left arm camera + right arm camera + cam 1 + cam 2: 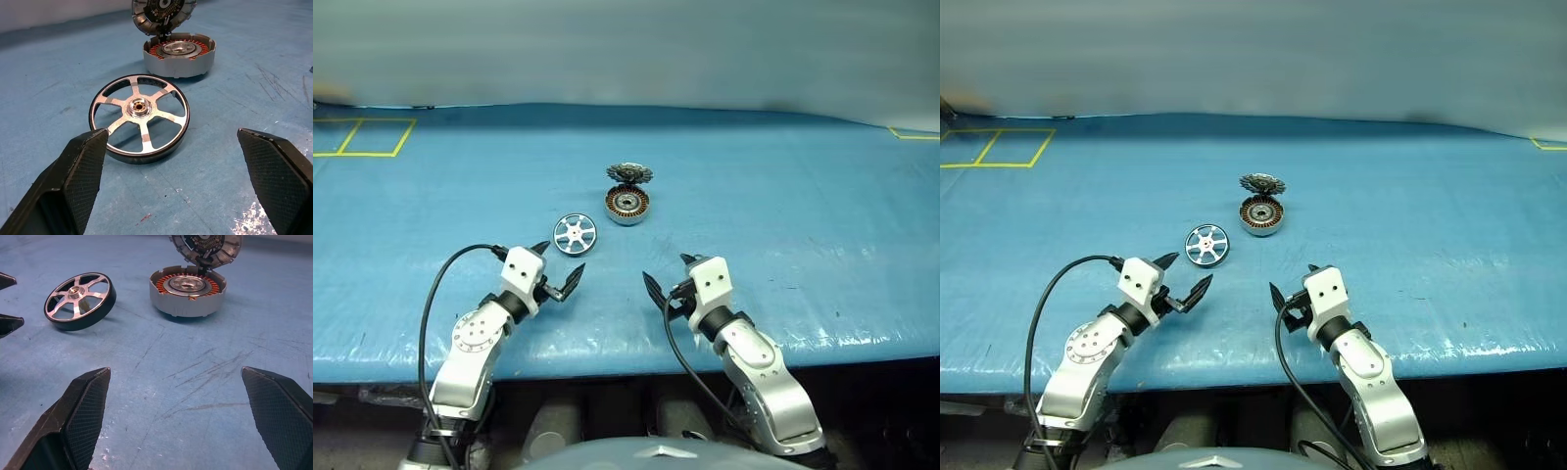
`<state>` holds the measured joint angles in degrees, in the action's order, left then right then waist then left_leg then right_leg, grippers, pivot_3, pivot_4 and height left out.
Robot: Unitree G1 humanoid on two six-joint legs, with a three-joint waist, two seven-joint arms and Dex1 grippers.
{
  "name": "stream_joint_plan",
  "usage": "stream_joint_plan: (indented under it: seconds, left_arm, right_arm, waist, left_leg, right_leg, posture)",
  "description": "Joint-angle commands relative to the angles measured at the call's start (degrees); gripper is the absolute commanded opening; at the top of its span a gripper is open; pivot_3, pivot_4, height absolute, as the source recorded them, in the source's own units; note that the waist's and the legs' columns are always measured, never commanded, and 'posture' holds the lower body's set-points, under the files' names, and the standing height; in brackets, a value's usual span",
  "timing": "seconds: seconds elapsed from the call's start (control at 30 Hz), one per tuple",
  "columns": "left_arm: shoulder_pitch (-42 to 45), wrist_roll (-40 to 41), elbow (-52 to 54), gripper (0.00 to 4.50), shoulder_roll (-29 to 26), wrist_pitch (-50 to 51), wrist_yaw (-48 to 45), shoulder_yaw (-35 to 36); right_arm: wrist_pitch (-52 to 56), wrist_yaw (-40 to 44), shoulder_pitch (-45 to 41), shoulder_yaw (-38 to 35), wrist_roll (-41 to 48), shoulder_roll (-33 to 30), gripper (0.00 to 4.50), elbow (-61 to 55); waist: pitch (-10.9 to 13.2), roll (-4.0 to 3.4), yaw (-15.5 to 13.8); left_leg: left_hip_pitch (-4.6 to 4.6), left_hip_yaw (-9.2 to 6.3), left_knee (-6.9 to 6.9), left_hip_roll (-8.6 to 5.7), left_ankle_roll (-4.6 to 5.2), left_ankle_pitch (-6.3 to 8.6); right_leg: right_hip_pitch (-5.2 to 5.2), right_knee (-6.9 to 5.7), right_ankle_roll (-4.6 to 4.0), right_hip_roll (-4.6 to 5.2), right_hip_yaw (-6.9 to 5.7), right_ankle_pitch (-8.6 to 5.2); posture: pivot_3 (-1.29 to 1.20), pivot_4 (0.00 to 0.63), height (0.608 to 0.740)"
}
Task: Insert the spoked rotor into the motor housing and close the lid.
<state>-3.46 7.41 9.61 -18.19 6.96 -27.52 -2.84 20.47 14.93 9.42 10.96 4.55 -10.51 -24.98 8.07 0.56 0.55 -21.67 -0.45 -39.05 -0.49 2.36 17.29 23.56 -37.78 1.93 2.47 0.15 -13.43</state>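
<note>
The spoked rotor (575,234) lies tilted on the blue table, a silver wheel with six spokes, also seen close up as the rotor (139,116). Just behind and right of it stands the motor housing (626,206), a short silver cylinder with copper windings. The lid (628,174) stands hinged upright at the housing's far edge, its dark toothed face showing. My left gripper (556,267) is open just short of the rotor, touching nothing. My right gripper (668,277) hovers open over bare table, nearer than the housing (188,290).
The blue table (783,225) stretches wide to both sides. Yellow tape lines (362,137) mark a square at the far left, and another yellow mark (913,134) sits at the far right. The table's near edge runs just under my wrists.
</note>
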Motion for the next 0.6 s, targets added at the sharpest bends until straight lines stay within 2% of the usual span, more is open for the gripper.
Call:
stream_joint_plan:
  seconds: [0.03,0.6]
  left_arm:
    - [0.21,0.50,0.97,4.49,0.06,-0.61,0.00,0.37]
    - [0.21,1.77,1.39,4.49,1.08,1.10,0.62,0.90]
  right_arm:
    - [-1.81,-0.24,-0.63,-0.79,1.00,1.05,4.49,-0.81]
    - [-2.27,-0.29,-0.52,0.20,-1.45,0.12,4.49,-0.17]
  waist:
    - [0.00,0.00,-0.01]
    - [0.00,0.00,0.00]
  left_leg:
    - [0.00,0.00,0.00,0.00,0.00,0.00]
    - [0.00,0.00,0.00,0.00,0.00,0.00]
  right_leg:
    - [0.00,0.00,0.00,0.00,0.00,0.00]
    - [0.00,-0.01,0.00,0.01,0.00,0.00]
  posture:
    - [0.00,0.150,0.740]
    - [0.00,0.150,0.740]
